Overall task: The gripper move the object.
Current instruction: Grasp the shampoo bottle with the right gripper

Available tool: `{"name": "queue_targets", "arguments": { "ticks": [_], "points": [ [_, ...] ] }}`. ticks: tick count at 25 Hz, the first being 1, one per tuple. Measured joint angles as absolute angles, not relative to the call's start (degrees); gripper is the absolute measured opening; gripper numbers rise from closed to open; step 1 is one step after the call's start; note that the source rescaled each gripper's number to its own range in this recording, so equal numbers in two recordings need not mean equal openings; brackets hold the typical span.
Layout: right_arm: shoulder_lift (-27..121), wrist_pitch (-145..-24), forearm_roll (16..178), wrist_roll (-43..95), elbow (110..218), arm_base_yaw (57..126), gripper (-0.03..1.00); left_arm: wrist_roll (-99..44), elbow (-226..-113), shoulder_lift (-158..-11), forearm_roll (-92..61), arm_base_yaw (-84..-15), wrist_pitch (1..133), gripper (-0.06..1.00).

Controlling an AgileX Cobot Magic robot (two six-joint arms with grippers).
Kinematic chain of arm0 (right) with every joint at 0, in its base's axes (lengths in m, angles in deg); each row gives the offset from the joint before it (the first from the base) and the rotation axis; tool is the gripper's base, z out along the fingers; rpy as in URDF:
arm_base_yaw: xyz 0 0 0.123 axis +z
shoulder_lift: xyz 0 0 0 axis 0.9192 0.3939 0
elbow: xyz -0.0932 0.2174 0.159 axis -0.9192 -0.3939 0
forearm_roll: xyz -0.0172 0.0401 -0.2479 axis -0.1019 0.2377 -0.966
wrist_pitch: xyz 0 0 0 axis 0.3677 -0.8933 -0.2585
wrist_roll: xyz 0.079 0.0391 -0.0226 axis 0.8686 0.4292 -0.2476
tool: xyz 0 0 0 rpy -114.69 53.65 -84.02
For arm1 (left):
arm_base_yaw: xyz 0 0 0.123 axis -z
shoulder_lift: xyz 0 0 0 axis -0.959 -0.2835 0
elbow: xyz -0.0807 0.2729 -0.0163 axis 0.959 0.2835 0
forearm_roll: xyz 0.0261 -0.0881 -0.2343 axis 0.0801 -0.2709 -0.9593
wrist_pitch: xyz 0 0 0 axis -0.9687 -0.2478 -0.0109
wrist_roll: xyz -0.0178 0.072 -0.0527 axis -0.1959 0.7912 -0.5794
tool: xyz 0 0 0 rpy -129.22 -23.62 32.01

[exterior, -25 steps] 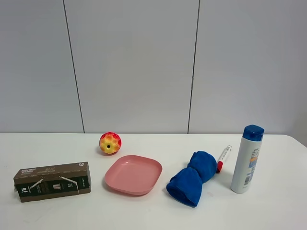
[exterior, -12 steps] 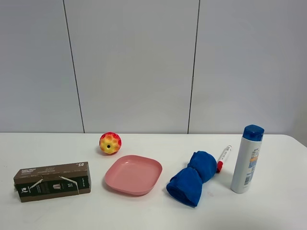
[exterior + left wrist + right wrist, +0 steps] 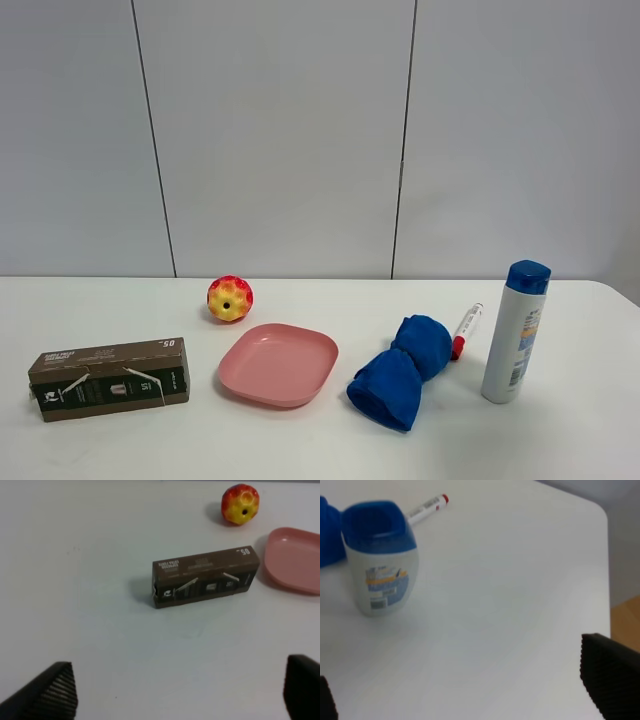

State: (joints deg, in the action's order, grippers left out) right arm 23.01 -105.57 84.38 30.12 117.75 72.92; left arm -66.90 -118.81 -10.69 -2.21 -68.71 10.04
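White plastic with a blue cap, the shampoo bottle (image 3: 515, 332) stands upright on the white table (image 3: 580, 440), at the 3 o'clock end of the spread of things in the high view. A red-capped marker (image 3: 466, 328) lies near the bottle's 9 o'clock side, apart from it. A bunched blue cloth (image 3: 402, 372) sits at about its 8 o'clock, against or just beside the marker's red end.

Neither arm shows in the high view. The right gripper (image 3: 470, 692) hangs above the table, well apart from the bottle, with its black fingertips (image 3: 607, 672) spread wide and holding nothing. The left gripper (image 3: 175, 690) is just as wide and empty, over bare table near a brown carton (image 3: 205, 576). A pink plate (image 3: 295, 560) and a red-and-yellow ball (image 3: 240, 503) lie beyond the carton.

The bottle is tall on a small base, so the main risk is toppling. A finger meeting it high up or off-centre on the approach would probably knock it toward the marker and cloth. The table edge lies on its 3 o'clock side, and a shove that way could send it over. Smooth, rounded plastic may also twist or slide out of a pinch taken close to the cap.
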Motion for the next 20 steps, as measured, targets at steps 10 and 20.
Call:
{"name": "queue_targets", "arguments": {
  "ticks": [10,20],
  "points": [
    [29.21,-85.33,85.54,29.75,106.12,72.92,1.00,-66.90,-118.81,-10.69,-2.21,-68.71,10.27,1.00],
    [41.44,-69.89,85.48,29.94,103.79,72.92,1.00,-66.90,-118.81,-10.69,-2.21,-68.71,10.27,1.00]
  ]
}}
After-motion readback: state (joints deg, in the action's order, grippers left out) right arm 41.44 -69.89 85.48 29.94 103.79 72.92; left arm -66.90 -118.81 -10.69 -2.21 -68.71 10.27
